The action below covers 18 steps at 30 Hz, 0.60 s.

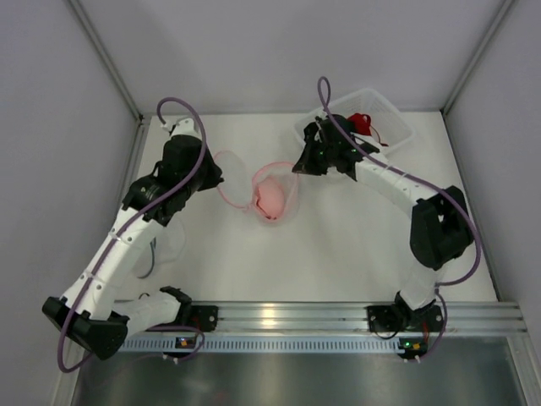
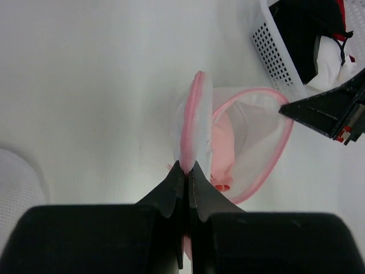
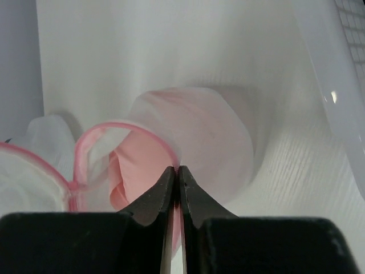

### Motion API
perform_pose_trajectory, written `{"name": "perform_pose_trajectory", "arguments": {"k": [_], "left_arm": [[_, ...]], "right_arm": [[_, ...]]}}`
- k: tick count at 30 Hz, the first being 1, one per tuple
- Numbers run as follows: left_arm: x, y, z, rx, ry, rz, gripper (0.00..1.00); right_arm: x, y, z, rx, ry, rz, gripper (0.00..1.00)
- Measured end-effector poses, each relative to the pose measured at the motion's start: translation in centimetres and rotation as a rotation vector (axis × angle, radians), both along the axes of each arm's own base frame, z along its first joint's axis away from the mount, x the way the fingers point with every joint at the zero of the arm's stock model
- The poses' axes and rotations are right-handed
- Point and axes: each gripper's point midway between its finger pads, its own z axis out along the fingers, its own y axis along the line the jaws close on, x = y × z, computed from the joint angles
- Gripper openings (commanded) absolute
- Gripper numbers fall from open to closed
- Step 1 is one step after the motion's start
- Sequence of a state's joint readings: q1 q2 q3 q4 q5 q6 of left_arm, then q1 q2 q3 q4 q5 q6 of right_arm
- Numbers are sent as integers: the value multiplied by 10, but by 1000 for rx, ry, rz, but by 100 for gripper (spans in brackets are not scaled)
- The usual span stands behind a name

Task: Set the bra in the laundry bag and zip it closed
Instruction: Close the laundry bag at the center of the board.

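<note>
The laundry bag [image 1: 286,205] is a round white mesh pouch with pink zip trim, lying open on its side mid-table. The pink bra [image 1: 270,199] sits inside it, bunched [image 3: 137,165] behind the rim. The bag's round lid [image 2: 194,117] stands up on edge, and my left gripper [image 2: 187,165] is shut on its pink zip edge. My right gripper [image 3: 176,169] is shut on the pink rim of the bag's mouth [image 3: 162,149] on the opposite side. From above, the left gripper [image 1: 221,179] and right gripper [image 1: 297,169] flank the bag.
A white perforated basket [image 1: 397,127] with red and black clothes stands at the back right, close behind the right wrist. A white mesh item [image 1: 165,241] lies under the left arm. Grey walls enclose the table on three sides.
</note>
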<state>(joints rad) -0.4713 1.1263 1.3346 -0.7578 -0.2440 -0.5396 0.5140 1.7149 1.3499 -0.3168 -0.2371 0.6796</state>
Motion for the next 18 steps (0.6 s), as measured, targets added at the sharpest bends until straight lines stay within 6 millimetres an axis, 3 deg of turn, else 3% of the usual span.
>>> {"name": "perform_pose_trajectory", "arguments": {"k": [1,2,5,8,11,14,18], "left_arm": [[-2,0,-7,-17,16,15,0],[-2,0,-11,-28,24,25,0],[-2,1,-19,-62,32,65,0],[0,4,-16,-96,7,111,0],[1,7,-11,-127,-22,145,0],[3,8,-5,-156,-48,166,0],[4,5,-5,-173,-52,165,0]], "right_arm": [[4,3,-3,-11,7,11,11],[9,6,-5,-17,9,23,23],[15,12,-7,-32,7,58,46],[10,10,-8,-51,10,82,56],[0,2,-7,-76,20,85,64],[-15,-10,1,-94,16,72,65],[-37,-19,30,-88,-22,59,66]]}}
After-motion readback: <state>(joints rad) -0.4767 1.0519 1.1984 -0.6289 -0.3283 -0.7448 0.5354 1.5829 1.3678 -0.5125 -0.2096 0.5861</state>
